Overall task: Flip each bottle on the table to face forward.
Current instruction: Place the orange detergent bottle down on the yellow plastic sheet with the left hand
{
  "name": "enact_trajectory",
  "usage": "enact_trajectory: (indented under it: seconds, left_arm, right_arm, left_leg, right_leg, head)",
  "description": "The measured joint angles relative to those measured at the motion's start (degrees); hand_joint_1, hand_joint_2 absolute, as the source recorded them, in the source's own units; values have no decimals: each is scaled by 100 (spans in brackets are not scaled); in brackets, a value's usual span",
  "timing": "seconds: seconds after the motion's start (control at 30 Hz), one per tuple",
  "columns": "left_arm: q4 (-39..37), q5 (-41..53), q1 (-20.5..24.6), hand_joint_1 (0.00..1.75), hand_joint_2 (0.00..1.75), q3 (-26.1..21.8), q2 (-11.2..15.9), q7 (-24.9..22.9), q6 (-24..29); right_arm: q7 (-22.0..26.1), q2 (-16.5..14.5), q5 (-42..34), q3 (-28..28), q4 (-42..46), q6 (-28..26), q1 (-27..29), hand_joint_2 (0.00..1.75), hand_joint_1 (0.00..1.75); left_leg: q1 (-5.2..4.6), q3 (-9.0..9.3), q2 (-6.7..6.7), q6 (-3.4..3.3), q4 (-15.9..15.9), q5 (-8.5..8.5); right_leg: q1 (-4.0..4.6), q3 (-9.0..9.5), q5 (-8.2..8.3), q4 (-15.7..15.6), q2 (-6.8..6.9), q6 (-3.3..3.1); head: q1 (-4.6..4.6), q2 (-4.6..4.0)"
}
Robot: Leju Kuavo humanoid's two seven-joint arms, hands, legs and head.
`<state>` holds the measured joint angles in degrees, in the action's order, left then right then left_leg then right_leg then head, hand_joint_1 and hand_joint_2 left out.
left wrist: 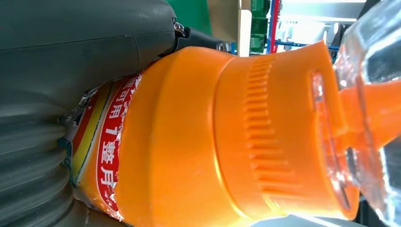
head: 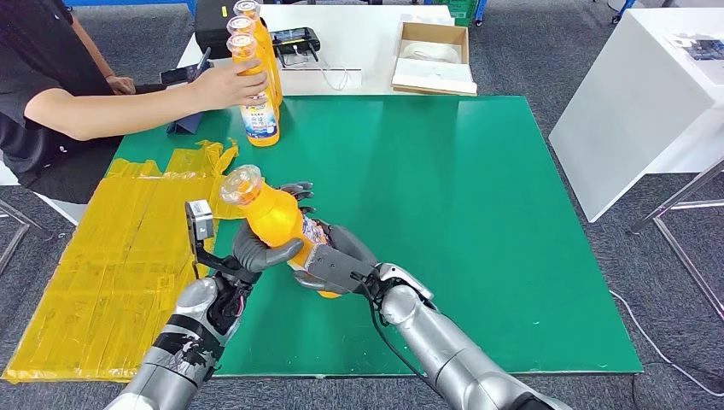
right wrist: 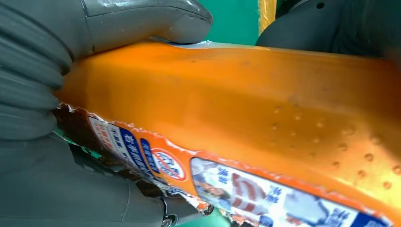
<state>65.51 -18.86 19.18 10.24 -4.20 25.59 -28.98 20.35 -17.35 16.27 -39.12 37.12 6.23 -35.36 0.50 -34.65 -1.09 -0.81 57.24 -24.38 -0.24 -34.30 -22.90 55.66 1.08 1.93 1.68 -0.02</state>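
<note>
Mid-flip, near centre of the green tabletop (head: pixel 478 213): we see the left hand (head: pixel 256 256) and right hand (head: pixel 337 265) both grip one orange bottle (head: pixel 277 218), fingers closed around its body, tilted above the mat with its clear cap pointing far-left. Its torn label shows red and blue print. We judge the next move calls for turning it label-forward and standing it. A person's hand (head: pixel 226 85) holds the far bottle row (head: pixel 260 77).

A green surface (head: pixel 444 213) is seen, with a row of orange bottles (head: pixel 259 77) stood upright at its far left corner. Crumpled yellow sheeting (head: pixel 119 256) is spread along its left edge.
</note>
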Motion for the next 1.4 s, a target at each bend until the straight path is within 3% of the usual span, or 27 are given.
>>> enact_trajectory:
  seconds: [0.27,0.4,0.43,0.63,0.77,0.83,0.97,1.27,1.4]
  left_arm:
    - [22,152,-34,175,175,10,0,81,6]
    - [98,432,-60,175,175,36,13,190,95]
    - [143,568,-74,175,175,45,18,235,169]
    - [657,1825,-250,175,175,95,31,509,1029]
    - [994,4027,-302,175,175,98,161,549,2689]
    - [1094,4840,-309,175,175,91,269,498,3182]
    - [1184,5178,-326,175,175,84,374,474,3376]
    - [1224,5287,-352,175,175,84,419,459,3433]
    - [1226,5982,-367,175,175,92,460,176,3886]
  right_arm:
    - [10,-7,-8,-66,-103,-2,-9,175,175]
    - [40,-8,63,-102,-125,-170,-4,175,5]
    - [33,-10,108,-110,-115,-279,7,175,0]
    - [-158,138,262,-49,403,-636,200,175,0]
    - [-182,528,341,209,1192,-634,465,175,0]
    - [-186,755,373,386,1616,-583,629,175,0]
    - [-186,1000,419,598,2141,-514,842,175,0]
    - [-185,1139,431,725,2531,-511,975,175,0]
    - [-155,1182,426,747,2602,-525,1004,175,0]
  left_leg:
    - [0,0,0,0,0,0]
    - [0,0,0,0,0,0]
    - [0,0,0,0,0,0]
    - [-1,-2,0,0,0,0]
    - [-3,-2,3,0,0,0]
    - [-4,-2,4,0,0,0]
    - [-4,-2,2,0,0,0]
    - [-3,-2,2,0,0,0]
    - [-3,-1,2,0,0,0]
  right_leg:
    - [0,-1,0,0,0,0]
    - [1,-1,0,0,-1,0]
    - [0,-1,0,0,0,0]
    - [-1,-1,0,-1,1,0]
    - [-2,1,0,-2,3,0]
    - [-3,2,0,-2,3,0]
    - [-2,0,0,-2,1,1]
    - [-1,-1,0,-1,1,0]
    - [-2,0,0,-2,1,0]
  head:
    - [1,0]
    - [1,0]
    - [1,0]
    - [1,0]
    - [-1,0]
    - [-1,0]
    - [2,0]
    - [1,0]
    - [1,0]
